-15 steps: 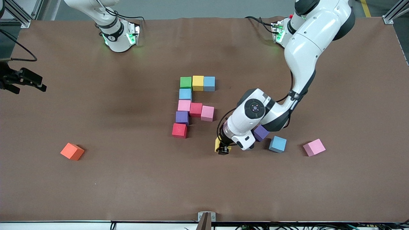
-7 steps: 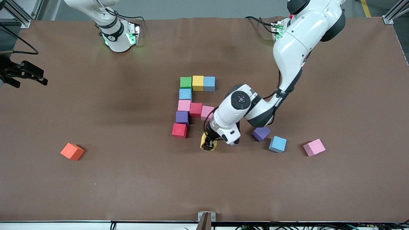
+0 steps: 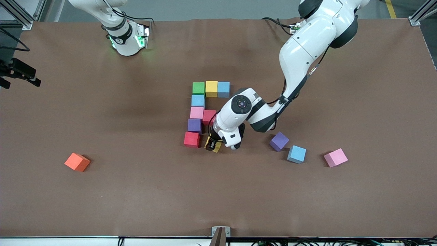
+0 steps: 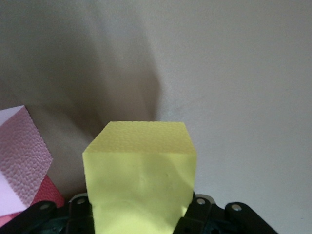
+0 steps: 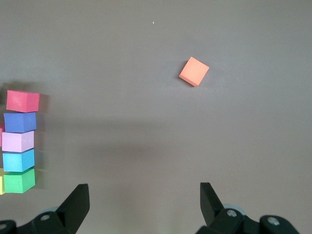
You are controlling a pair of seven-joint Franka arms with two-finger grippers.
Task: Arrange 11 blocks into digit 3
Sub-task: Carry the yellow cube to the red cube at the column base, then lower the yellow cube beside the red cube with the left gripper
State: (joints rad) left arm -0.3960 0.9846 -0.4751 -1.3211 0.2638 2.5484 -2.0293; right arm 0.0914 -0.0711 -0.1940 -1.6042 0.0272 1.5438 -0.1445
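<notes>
The right claw (image 5: 141, 204) waits wide open off the right arm's end of the surface (image 3: 102, 198), with the orange cube (image 3: 77, 162) sitting alone nearer the camera. Mid-surface, the half-built digit 3 (image 3: 201, 112) has its green-yellow-blue bar, then a column running down to the red cube (image 3: 191, 139). Just beside that one, the left claw (image 3: 213, 145) is clamped on a yellow block (image 4: 141, 180); purple (image 3: 279, 141), blue (image 3: 296, 154) and pink (image 3: 335, 157) spares lie toward the left arm's end.
</notes>
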